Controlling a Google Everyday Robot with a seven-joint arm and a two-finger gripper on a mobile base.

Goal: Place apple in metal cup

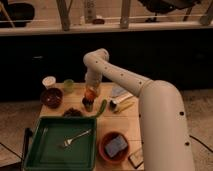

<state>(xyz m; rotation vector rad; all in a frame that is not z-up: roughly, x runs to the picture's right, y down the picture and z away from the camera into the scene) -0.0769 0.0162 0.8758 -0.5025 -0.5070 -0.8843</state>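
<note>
My gripper (pixel 90 90) hangs over the left middle of the wooden table (pixel 131 131), with the arm reaching in from the right. It is shut just above the apple (pixel 90 95), a small round orange-red fruit that shows just under the fingers. Directly below the apple stands the metal cup (pixel 88 106), short and dark grey. The apple sits right above its rim, and I cannot tell whether the two touch.
A white cup (pixel 48 81), a pale green cup (pixel 68 85) and a dark red bowl (pixel 51 97) stand at the back left. A green tray (pixel 42 150) with a fork (pixel 75 138) fills the front left. An orange-brown bowl (pixel 104 148) holds a blue sponge (pixel 116 145). A green vegetable (pixel 102 108) and a lying can (pixel 118 103) sit right of the cup.
</note>
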